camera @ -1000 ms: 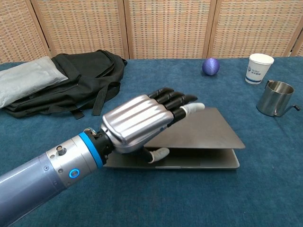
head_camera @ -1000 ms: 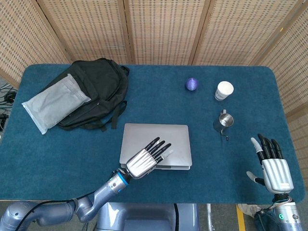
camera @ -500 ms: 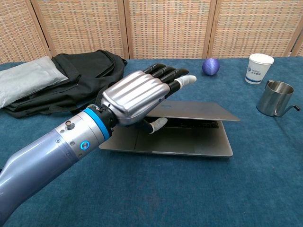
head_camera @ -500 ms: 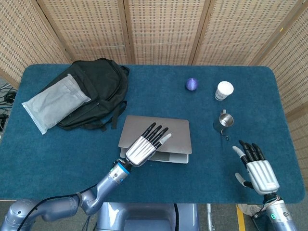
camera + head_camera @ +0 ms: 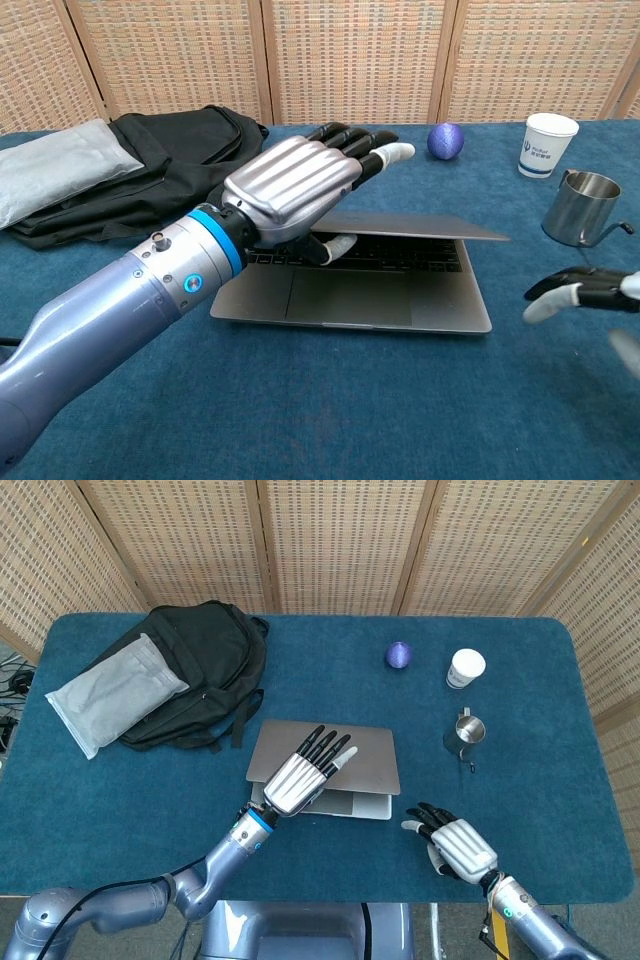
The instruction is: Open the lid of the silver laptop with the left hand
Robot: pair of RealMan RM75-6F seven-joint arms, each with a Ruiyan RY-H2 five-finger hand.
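On the blue-carpeted bench point(image 5: 560, 780) before wicker screens point(image 5: 330, 540), the left hand point(image 5: 300, 773) grips the silver laptop point(image 5: 400, 300) lid, thumb beneath; the right hand point(image 5: 455, 842), nearby, hovers with half-curled fingers.

silver laptop point(image 5: 365, 770), black backpack point(image 5: 200, 660), purple ball point(image 5: 399, 655), blue table point(image 5: 300, 870).

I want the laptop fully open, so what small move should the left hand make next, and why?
Probably lift the lid further up and back: it is only partly raised over the keyboard, with the left hand gripping its front edge.
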